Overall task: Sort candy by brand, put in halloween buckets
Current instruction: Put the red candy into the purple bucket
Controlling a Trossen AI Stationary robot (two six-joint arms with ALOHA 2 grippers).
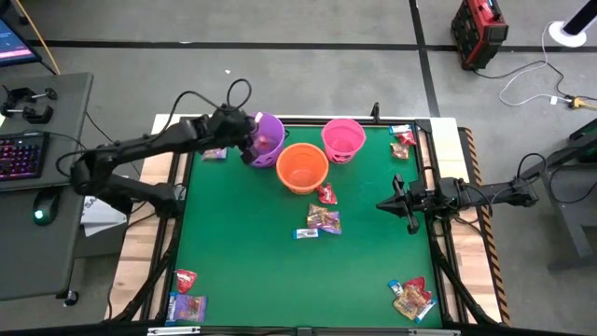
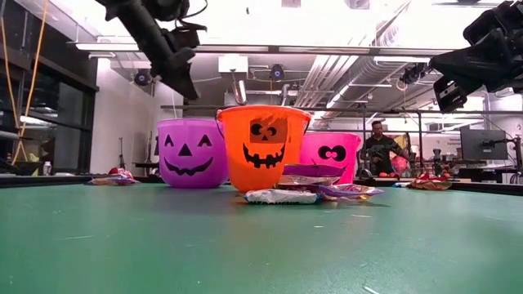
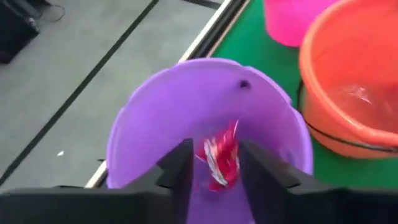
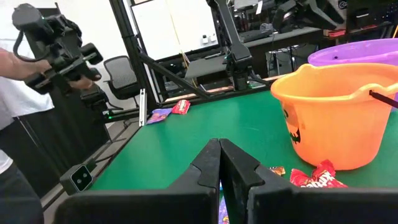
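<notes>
Three buckets stand upright near the table's far edge: purple (image 1: 269,140), orange (image 1: 301,168) and pink (image 1: 343,138). My left gripper (image 1: 252,140) (image 3: 216,163) hovers over the purple bucket (image 3: 186,106), pointing down into it with fingers apart. A red-and-white candy (image 3: 221,155) shows between them, inside the bucket's mouth. My right gripper (image 1: 408,207) (image 4: 219,155) waits shut above the table's right side, empty. Loose candy lies just near of the orange bucket: a red one (image 1: 326,194) and a mixed small heap (image 1: 324,221). My left gripper's fingers (image 3: 180,165) stand on either side of the red-and-white candy from above. The candy is blurred and seems to lie past the fingertips, so I cannot tell whether they touch it.
More candy (image 1: 215,154) lies at the far right corner (image 1: 402,140), the near right corner (image 1: 412,297), the near left corner (image 1: 187,294) and left of the purple bucket. Raised rails edge the green mat (image 1: 242,252). A person (image 4: 12,93) stands beyond the table's far side.
</notes>
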